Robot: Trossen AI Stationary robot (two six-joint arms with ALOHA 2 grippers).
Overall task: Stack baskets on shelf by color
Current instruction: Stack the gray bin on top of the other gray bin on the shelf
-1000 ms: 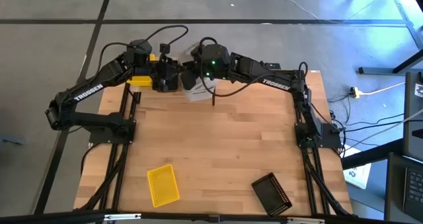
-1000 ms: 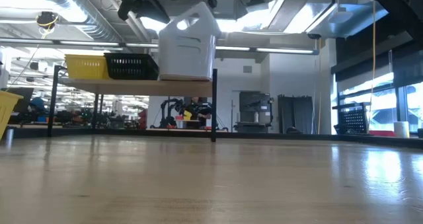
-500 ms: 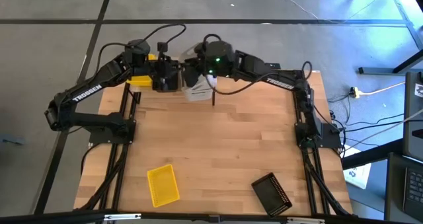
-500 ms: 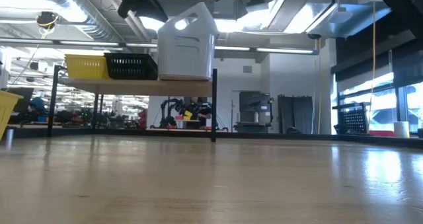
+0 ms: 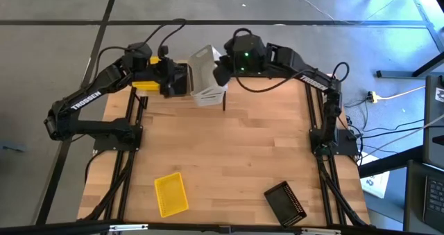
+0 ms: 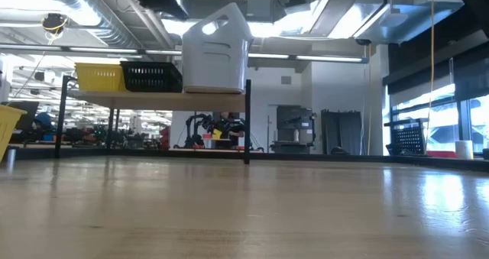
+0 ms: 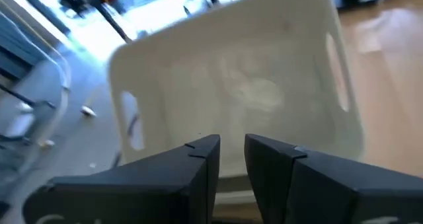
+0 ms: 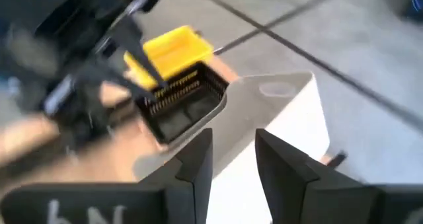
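On the shelf (image 6: 153, 98) at the table's far edge stand a yellow basket (image 6: 99, 77), a black basket (image 6: 151, 77) and a stack of white baskets (image 6: 215, 68). The top white basket (image 5: 205, 68) sits tilted on the stack, its opening turned toward my left gripper (image 5: 186, 77). That gripper is at the basket's left rim, its fingers nearly together. My right gripper (image 5: 223, 72) hovers just right of and above the basket with a narrow gap and nothing in it. The right wrist view (image 8: 277, 118) shows the white basket below it. My left gripper is just short of the near rim (image 7: 231, 187) of the tilted top white basket, with nothing between its two fingers. The fingers come roughly level from the table's left side. The fingers do not touch the basket. The basket leans askew on the stack under it.
A loose yellow basket (image 5: 171, 193) and a loose black perforated basket (image 5: 285, 202) lie near the table's front edge. The shelf's black upright (image 5: 224, 100) stands just right of the white stack. The middle of the wooden tabletop (image 5: 229, 145) is bare.
My right gripper has come off the top white basket and drawn back toward the table's right and far side, rising clear of it. The basket has stayed tilted on the stack, shifting only slightly. My left gripper has stayed at the basket's left rim.
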